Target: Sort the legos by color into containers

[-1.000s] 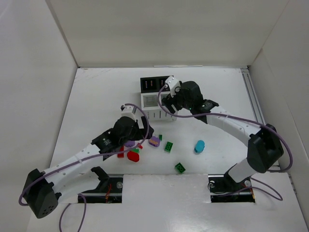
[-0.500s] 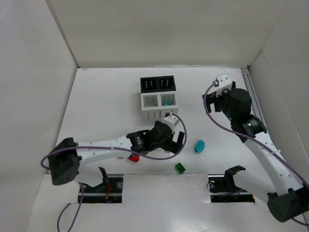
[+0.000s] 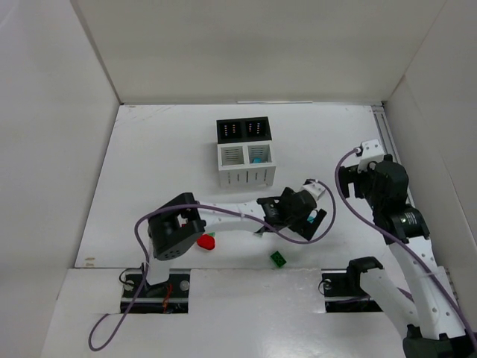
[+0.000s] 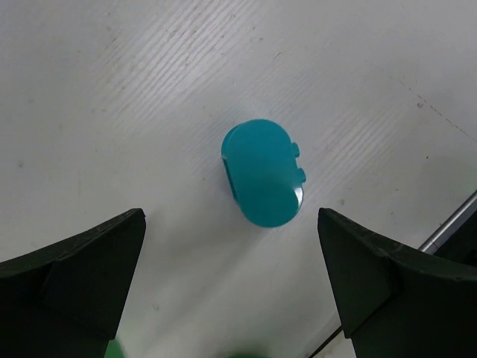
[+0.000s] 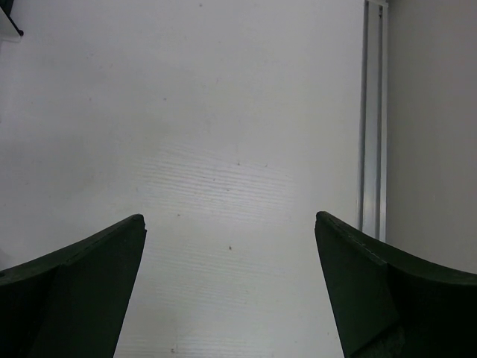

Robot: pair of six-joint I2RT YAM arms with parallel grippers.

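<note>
Plastic, smooth and a bit shiny: cyan lego (image 4: 262, 173), rounded like a pill, with 2 tiny studs on 1 side; lying alone on the white table (image 4: 134, 89), between the 2 black fingers (image 4: 74, 283) of the left gripper (image 4: 229, 216), touching neither; jaws spread wide, gripping nothing; fine ridged lines and a few dark specks on the table top. From above, left arm reaching far across to the right, that lego partly visible between its fingers; purple cable (image 3: 137, 228) looped beside the arm.

Right gripper (image 5: 227, 220) spread wide too, gripping nothing; dull black wedge-shaped fingers (image 5: 74, 291) over white table, pale metal rail (image 5: 373, 112) along the right side.

Containers (image 3: 244, 153) well behind the left gripper: 1 small square block; 2 black bins at the back with dotted marks, 2 white bins in front with slatted sides; cyan piece (image 3: 256, 159) inside the right white bin. Green lego (image 3: 278, 258), blocky with studs, on the table near the left gripper, toward the front edge; red lego (image 3: 206, 241), rounded, by the left arm's elbow, partly hidden by it. Plain white walls (image 3: 246, 52) around the table.
</note>
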